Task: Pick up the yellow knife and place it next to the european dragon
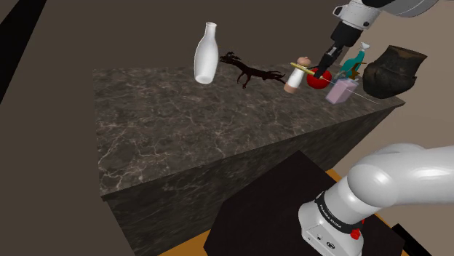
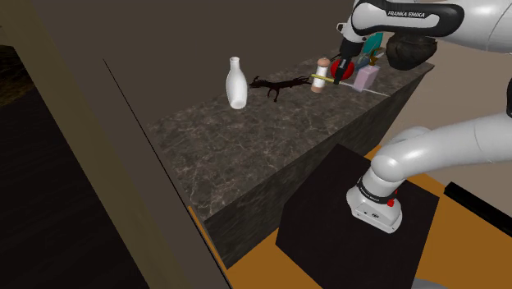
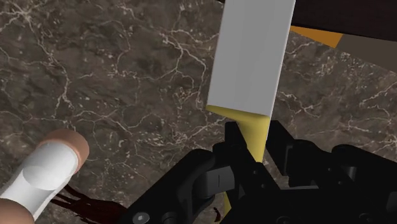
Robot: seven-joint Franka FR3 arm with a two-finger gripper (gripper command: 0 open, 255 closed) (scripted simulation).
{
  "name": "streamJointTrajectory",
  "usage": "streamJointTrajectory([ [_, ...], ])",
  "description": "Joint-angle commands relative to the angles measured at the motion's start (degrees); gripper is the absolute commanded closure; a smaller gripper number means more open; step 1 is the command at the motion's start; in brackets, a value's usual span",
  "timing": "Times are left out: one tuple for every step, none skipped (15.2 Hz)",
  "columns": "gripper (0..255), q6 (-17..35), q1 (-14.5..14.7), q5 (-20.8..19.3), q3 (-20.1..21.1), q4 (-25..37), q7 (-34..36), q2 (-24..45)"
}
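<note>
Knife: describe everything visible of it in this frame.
The knife has a broad, flat, pale grey blade and a yellow handle. The gripper is shut on the handle, with the blade pointing away from the hand. It is held clear above the dark marble counter, apart from the white-and-tan bottle beside it. Only the fingers touch it.

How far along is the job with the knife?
Done: the gripper is shut on the knife, which looks lifted off the counter. In hand: the knife hangs beside the shaker, short of the dragon. Left: set it down next to the dragon and let go.
</note>
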Motion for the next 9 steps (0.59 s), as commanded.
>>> streamJointTrajectory([
  [255, 1.64, -0.10, -0.15, -0.22, -1.64, -0.11, -0.02],
  [255, 2.41, -0.13, -0.21, -0.30, -2.41, -0.13, -0.03],
  [255, 3.18, -0.16, -0.27, -0.38, -3.17, -0.15, -0.02],
  [255, 3.95, -0.20, -0.33, -0.46, -3.92, -0.17, 0.01],
  [255, 4.73, -0.23, -0.39, -0.55, -4.66, -0.19, 0.04],
  [255, 5.51, -0.26, -0.45, -0.63, -5.39, -0.21, 0.10],
  [255, 6.30, -0.29, -0.51, -0.72, -6.11, -0.23, 0.16],
  [255, 7.09, -0.32, -0.57, -0.81, -6.83, -0.26, 0.24],
  [255, 7.89, -0.35, -0.63, -0.91, -7.53, -0.28, 0.34],
])
